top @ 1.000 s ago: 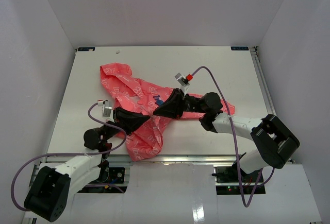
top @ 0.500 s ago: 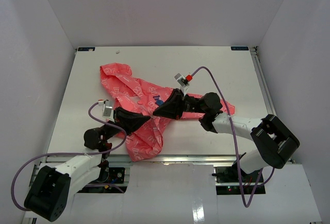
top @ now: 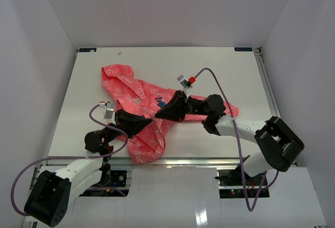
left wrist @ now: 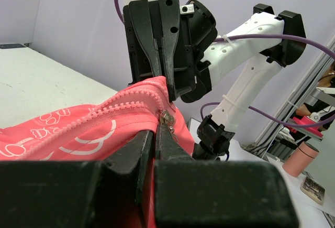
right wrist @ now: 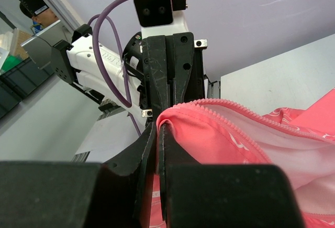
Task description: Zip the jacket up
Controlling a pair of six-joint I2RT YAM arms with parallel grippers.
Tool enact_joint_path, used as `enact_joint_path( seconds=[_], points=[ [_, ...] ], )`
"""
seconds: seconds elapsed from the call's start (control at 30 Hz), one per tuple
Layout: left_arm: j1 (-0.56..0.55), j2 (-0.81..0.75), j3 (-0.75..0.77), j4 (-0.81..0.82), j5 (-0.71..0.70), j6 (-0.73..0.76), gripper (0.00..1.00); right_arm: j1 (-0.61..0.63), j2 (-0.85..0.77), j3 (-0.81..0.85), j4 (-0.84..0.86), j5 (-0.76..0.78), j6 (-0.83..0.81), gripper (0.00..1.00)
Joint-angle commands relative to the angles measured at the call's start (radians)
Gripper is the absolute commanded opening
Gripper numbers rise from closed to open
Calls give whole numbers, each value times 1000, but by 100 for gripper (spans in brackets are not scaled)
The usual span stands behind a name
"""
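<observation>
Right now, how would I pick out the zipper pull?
Find the pink jacket. Follow its zipper teeth to the left gripper: the pull sits at its tips. It is the only silver metal piece among pink.

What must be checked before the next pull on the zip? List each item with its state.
1. Left hand shut on the small metal zip slider: ok, the slider sits at its fingertips.
2. Right hand shut on the edge of the coral-pink printed thin-fabric jacket: ok.
3. Both rows of pink zip teeth fed into the slider: cannot tell.
4. Loose fabric clear of the slider: cannot tell.
5. Jacket lying flat on the white table: not ok, it is bunched.
</observation>
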Motion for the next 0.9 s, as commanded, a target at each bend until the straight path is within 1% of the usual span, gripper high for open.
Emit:
enact_joint_path(
  seconds=[0.0, 0.5, 0.87],
  points=[
    [-13, -9, 2, 465, 85, -10, 0, 21, -19, 35, 607, 90, -65, 8],
    [-17, -77, -11, 466, 79, -24, 0, 41, -15, 23, 607, 128, -133, 8],
    [-17, -118, -11, 462, 62, -38, 0, 41, -23, -8, 606, 107, -155, 8]
  ],
)
